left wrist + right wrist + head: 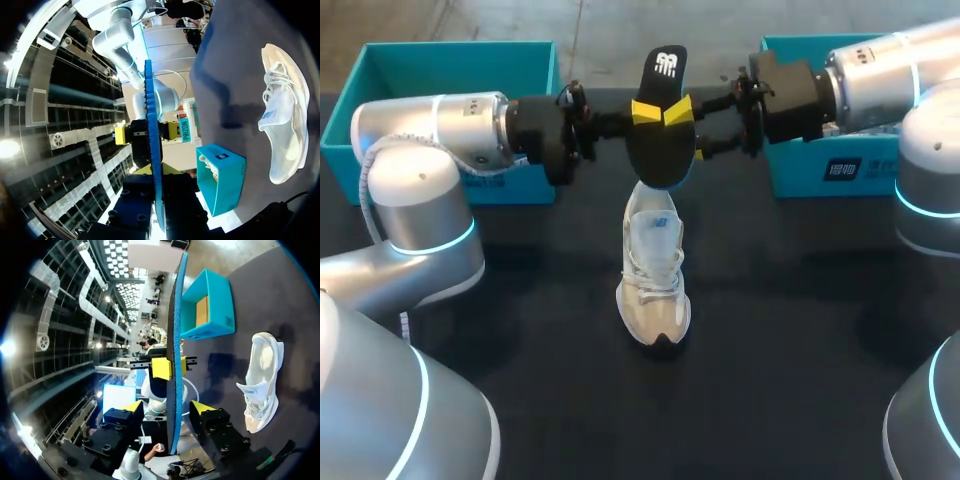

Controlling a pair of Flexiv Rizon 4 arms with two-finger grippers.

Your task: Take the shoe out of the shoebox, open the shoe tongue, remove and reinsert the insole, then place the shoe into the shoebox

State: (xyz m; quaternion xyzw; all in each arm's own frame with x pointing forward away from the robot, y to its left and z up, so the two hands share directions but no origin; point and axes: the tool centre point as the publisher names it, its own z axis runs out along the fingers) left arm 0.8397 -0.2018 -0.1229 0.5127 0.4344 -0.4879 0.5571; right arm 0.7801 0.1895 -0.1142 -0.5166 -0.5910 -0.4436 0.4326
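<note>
Left pincer [645, 112] clamped on the flat black foam insole [658, 150], held upright above the tabletop [520, 350].
The right pincer [680, 110] faces it with its fingers apart, straddling the insole without touching it. The cream lace-up sneaker [655, 285] stands on the dark tabletop just below the insole, outside both boxes. As I judge it, the right pincer should close firmly before the left lets go. The insole's lower end should then go into the sneaker's opening, kept flat so it does not buckle. The teal cardboard shoebox at the left [380, 70] shows only a tan floor. The matching teal box at the right [800, 175] holds something pale, too hidden to name.
</note>
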